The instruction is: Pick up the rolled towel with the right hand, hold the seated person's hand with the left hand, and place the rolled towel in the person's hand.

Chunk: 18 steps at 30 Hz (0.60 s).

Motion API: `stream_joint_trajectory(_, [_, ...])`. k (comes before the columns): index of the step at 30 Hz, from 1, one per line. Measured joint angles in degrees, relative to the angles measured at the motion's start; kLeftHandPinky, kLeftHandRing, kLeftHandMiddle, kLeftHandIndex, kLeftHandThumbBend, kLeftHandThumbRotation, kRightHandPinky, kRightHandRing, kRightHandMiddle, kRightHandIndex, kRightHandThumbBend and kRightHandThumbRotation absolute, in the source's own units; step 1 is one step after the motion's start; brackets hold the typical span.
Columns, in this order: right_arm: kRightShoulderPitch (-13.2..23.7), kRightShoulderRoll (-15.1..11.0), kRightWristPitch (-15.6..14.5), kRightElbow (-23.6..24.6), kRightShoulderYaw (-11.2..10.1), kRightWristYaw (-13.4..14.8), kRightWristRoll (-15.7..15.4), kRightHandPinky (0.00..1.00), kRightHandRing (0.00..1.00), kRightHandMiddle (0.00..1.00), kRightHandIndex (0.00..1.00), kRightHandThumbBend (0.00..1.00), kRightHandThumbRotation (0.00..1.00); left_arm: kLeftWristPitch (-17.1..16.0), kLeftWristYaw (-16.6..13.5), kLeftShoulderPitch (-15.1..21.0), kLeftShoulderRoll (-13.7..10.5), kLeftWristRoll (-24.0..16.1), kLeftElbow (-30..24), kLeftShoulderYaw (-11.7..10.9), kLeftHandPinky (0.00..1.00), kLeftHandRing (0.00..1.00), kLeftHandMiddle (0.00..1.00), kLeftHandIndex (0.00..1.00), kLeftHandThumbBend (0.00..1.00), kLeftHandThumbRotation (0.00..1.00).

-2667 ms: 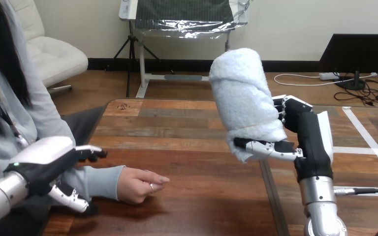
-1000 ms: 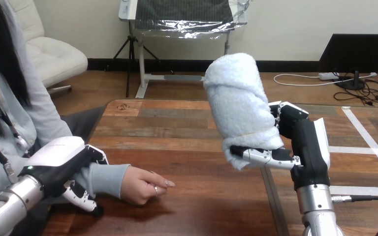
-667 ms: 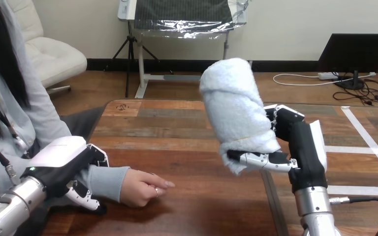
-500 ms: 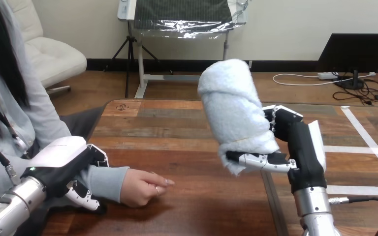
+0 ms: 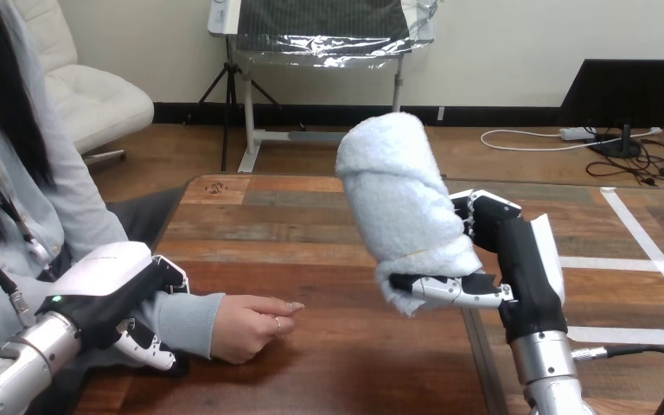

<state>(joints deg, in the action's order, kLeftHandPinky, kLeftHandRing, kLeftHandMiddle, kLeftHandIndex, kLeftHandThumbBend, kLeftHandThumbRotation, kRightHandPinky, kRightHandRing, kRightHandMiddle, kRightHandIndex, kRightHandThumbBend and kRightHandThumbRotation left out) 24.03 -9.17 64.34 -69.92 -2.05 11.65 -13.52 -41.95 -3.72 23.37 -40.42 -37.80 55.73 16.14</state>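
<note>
Rolled towel [image 5: 402, 203] has nowhere to land yet. Nearest, the left hand [image 5: 108, 298] curls round the person's sleeved forearm, and the person's hand [image 5: 255, 327] lies loosely closed on the table [image 5: 311, 225]. Farther off, the right hand [image 5: 527, 277] grips its lower end, held aloft and leaning; top-heavy, it might tip out.

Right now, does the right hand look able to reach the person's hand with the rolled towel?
Probably yes: only bare table lies between the right hand, holding the rolled towel, and the person's hand, which rests loosely closed.
</note>
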Motion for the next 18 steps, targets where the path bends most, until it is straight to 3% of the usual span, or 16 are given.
stream_joint_trajectory(18, [-0.03, 0.15, -0.23, -0.02, 1.36, 1.24, -1.87, 0.3, 0.37, 0.46, 0.47, 0.77, 0.0, 0.09, 2.59, 0.11, -0.16, 1.09, -0.27, -0.05, 0.24, 0.3, 0.37, 0.38, 0.79, 0.0])
